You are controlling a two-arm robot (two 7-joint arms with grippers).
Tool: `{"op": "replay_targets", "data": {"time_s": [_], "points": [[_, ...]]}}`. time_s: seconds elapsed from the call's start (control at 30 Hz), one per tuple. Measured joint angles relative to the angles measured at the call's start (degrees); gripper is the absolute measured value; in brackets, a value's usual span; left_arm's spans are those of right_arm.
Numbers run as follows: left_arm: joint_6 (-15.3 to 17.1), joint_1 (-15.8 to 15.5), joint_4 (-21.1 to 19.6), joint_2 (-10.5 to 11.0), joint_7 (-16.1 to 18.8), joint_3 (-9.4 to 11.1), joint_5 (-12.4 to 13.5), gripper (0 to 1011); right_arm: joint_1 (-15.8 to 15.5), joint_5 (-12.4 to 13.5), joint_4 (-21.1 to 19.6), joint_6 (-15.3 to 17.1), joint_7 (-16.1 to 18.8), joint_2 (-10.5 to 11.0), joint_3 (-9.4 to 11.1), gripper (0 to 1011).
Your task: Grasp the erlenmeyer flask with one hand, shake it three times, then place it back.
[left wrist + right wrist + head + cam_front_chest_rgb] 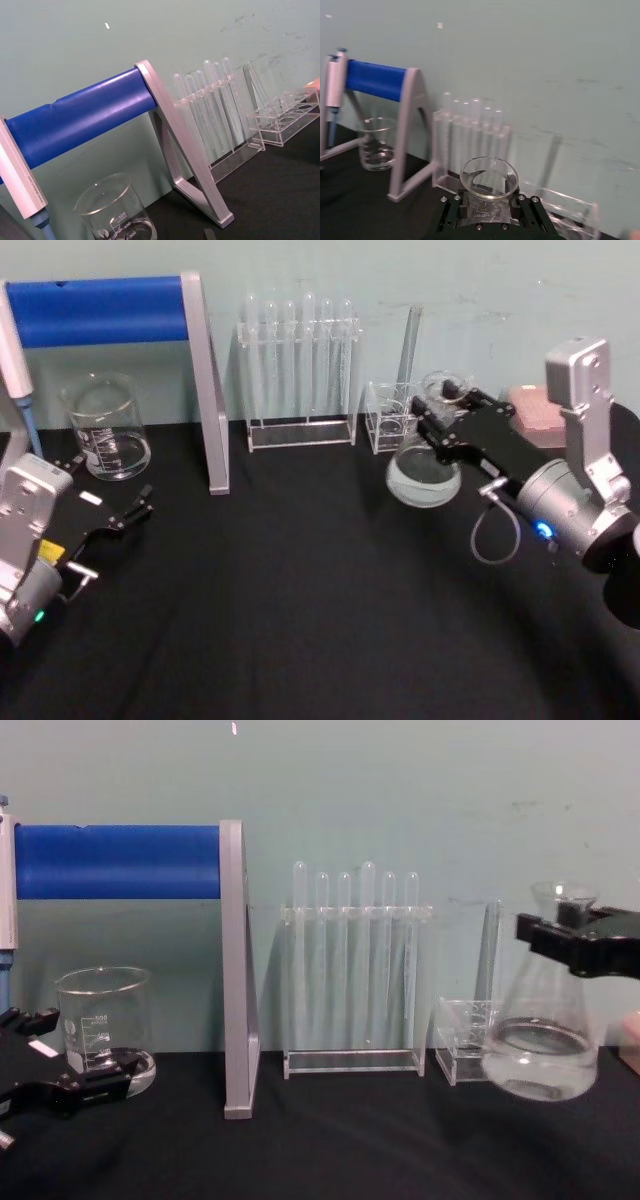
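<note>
Clear glossy glass flask [541, 1038], matt blk tablecloth [300, 620]

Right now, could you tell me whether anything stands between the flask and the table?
Nothing visible does: the right gripper holds the erlenmeyer flask by its neck, the small clear rack stands behind it; left gripper idles near the beaker.

The black two-fingered right gripper [447, 408] reaches forward and to the left from its grey cylindrical wrist [558, 502], its fingers closed around the neck of the clear glass conical flask [424, 476]. The black two-fingered left gripper [112, 480] sits low over the black tabletop [300, 620] at the near left, fingers spread apart.
</note>
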Motion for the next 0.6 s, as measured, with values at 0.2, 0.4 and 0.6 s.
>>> {"op": "replay_targets", "data": {"time_s": [0.2,0.4,0.6], "points": [[0.0,0.0,0.0,0.0,0.0,0.0,0.0,1001,-1.1,0.2,-2.3,0.3,2.0,0.1,-1.9,453],[0.0,0.0,0.0,0.0,0.0,0.0,0.0,1001,-2.3,1.0,-4.8,0.3,4.1,0.5,-4.3,453],[0.0,0.0,0.0,0.0,0.0,0.0,0.0,1001,-3.2,2.1,-6.7,0.6,5.7,1.1,-6.5,453]]}}
